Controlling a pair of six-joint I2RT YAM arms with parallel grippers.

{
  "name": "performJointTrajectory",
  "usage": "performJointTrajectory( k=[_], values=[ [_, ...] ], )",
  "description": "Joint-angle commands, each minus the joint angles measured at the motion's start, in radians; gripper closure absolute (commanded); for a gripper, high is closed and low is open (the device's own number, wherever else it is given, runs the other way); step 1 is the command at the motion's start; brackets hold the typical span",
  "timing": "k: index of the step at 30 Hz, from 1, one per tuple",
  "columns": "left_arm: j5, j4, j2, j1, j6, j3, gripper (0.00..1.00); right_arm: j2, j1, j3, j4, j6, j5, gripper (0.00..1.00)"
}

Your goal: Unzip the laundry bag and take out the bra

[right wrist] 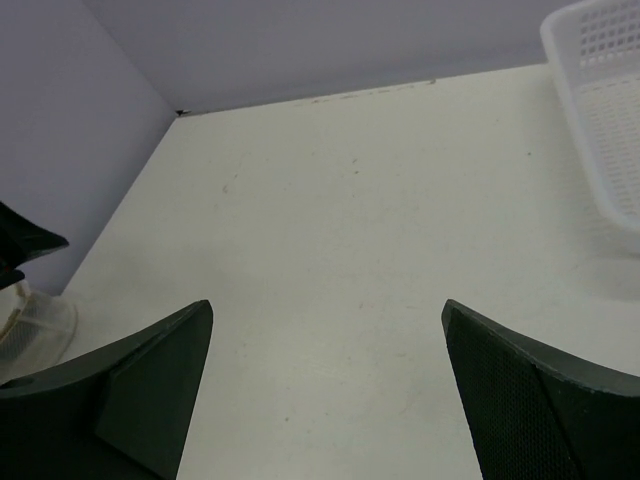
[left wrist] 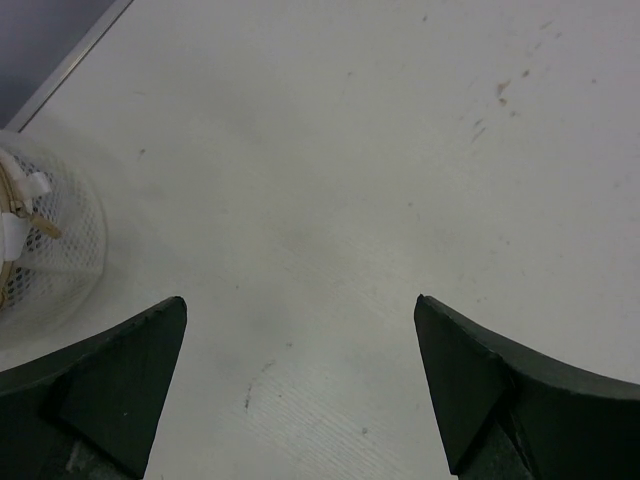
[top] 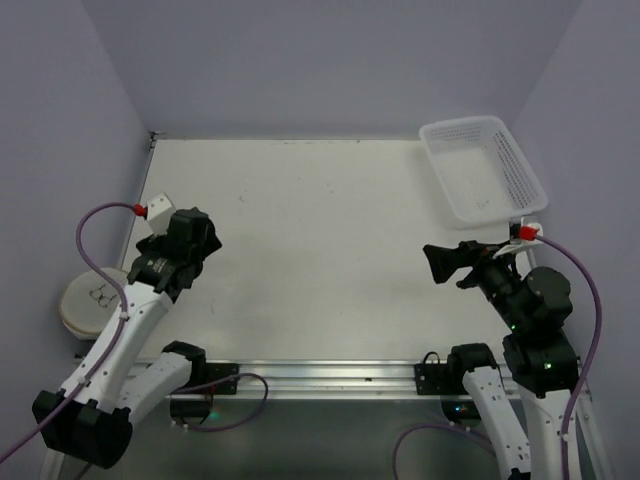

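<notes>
Cream-white mesh with a tan rim marks the laundry bag (top: pixel 88 305), which lies flat at the side of the counter (top: pixel 320 230) farthest from the white perforated basket (top: pixel 460 122), diagonally across from it and toward the arm bases. A small black outline shows on its face, and the left arm crosses over one edge of it. Whether it overhangs the counter's edge is unclear, and so is whether its zip is open or closed. The left gripper (top: pixel 190 240) hovers on the same far side from the basket, close beside the bag but not touching it. In the left wrist view its jaws stand wide apart over bare counter, with the bag's mesh wall (left wrist: pixel 50 250) at the frame's edge. The right gripper (top: pixel 435 265) hangs just on the near side of the basket, pointing away from it toward the middle of the counter. Its jaws are also spread apart over bare surface, and its own camera catches the basket's corner (right wrist: pixel 600 120) and, far across from it, a sliver of the bag (right wrist: pixel 35 325).
</notes>
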Motion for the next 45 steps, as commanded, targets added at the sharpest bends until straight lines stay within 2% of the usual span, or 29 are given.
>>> performJointTrajectory(
  k=[1, 4, 7, 11, 19, 28, 35, 40, 43, 44, 45],
  values=[
    [-0.127, -0.023, 0.107, 0.004, -0.132, 0.028, 0.00, 0.016, 0.005, -0.038, 0.004, 0.043, -0.109, 0.01],
    [-0.186, -0.037, 0.215, 0.091, -0.146, 0.039, 0.00, 0.010, 0.008, -0.065, 0.021, 0.060, -0.154, 0.01],
    [-0.217, 0.015, 0.281, 0.201, -0.088, 0.032, 0.00, 0.004, 0.019, -0.078, 0.023, 0.075, -0.186, 0.01],
    [-0.285, 0.021, 0.363, 0.284, -0.031, 0.065, 0.00, -0.007, 0.038, -0.087, 0.020, 0.079, -0.194, 0.01],
    [-0.342, 0.065, 0.381, 0.451, 0.054, 0.076, 0.00, -0.005, 0.067, -0.091, 0.012, 0.077, -0.194, 0.01],
    [-0.352, 0.098, 0.348, 0.505, 0.094, -0.007, 0.00, 0.001, 0.079, -0.102, 0.021, 0.074, -0.194, 0.01],
    [-0.339, 0.108, 0.416, 0.541, 0.077, -0.001, 0.01, -0.008, 0.079, -0.121, 0.027, 0.072, -0.234, 0.01],
    [-0.283, 0.130, 0.506, 0.571, 0.077, 0.012, 0.07, -0.019, 0.079, -0.128, 0.015, 0.068, -0.225, 0.01],
    [-0.267, 0.124, 0.555, 0.577, 0.063, 0.012, 0.19, -0.022, 0.079, -0.124, 0.004, 0.065, -0.217, 0.01],
    [-0.266, 0.116, 0.563, 0.579, 0.054, 0.013, 0.29, -0.022, 0.079, -0.122, 0.001, 0.062, -0.217, 0.01],
    [-0.264, 0.112, 0.566, 0.577, 0.051, 0.013, 0.35, -0.024, 0.079, -0.118, -0.011, 0.056, -0.212, 0.01]
  ],
)
